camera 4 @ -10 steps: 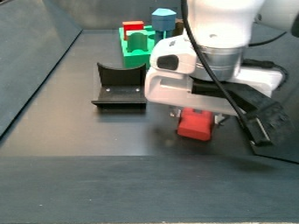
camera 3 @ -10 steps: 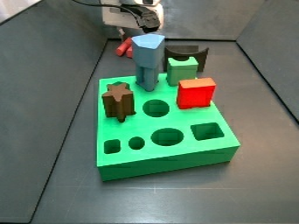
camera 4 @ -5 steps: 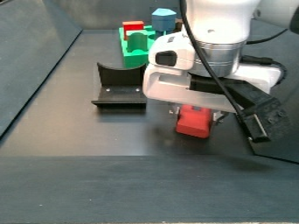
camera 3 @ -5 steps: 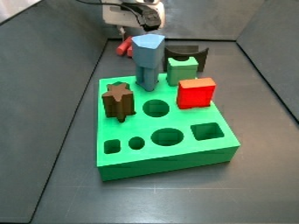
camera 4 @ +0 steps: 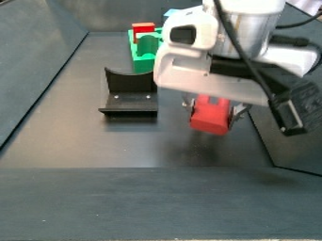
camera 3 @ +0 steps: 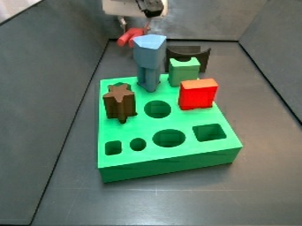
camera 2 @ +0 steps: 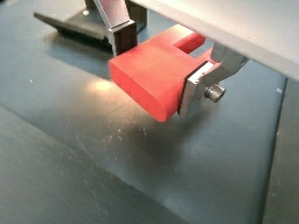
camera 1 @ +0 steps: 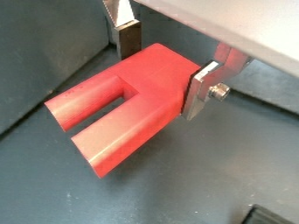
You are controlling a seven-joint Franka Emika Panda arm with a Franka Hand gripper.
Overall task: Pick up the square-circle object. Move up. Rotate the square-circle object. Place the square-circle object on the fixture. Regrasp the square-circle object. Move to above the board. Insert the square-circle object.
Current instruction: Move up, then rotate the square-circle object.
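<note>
In a wrist view, the gripper (camera 1: 160, 66) has its fingers (camera 1: 201, 90) pinching the square-circle object (camera 1: 126, 102), a dull-red piece gripped at its blocky end. From that end two parallel bars run outward with a slot between them. Below the piece lies the dark grey surface (camera 1: 47, 175), and the piece does not touch it.

In a wrist view from the opposite side, the gripper (camera 2: 162, 61) holds the same square-circle object (camera 2: 152, 73) with a silver plate on either flank, one finger (camera 2: 201, 85) bolted at its foot. The piece's flat face is turned toward the camera. The fixture (camera 2: 82, 25) lies on the surface (camera 2: 105, 166) beyond the piece, apart from it.

In a side view, the board (camera 3: 165, 128) fills the middle, with round, oval and square holes showing along its near edge. A dark brown star-shaped peg (camera 3: 118, 101), a blue-grey column (camera 3: 148, 60), a bright red cube (camera 3: 199, 94) and a green block (camera 3: 183, 69) stand on it. The gripper (camera 3: 133, 12) hangs beyond the board's far edge, and a red bit of the square-circle object (camera 3: 126, 38) shows beneath it, behind the column.

In a side view from the other end, the gripper (camera 4: 214, 94) carries the square-circle object (camera 4: 210, 116) clear of the surface (camera 4: 113, 188), nearer the camera than the board (camera 4: 146, 49). The fixture (camera 4: 127, 93) sits on the surface between the board and the piece, just beside the piece but not touching it.
</note>
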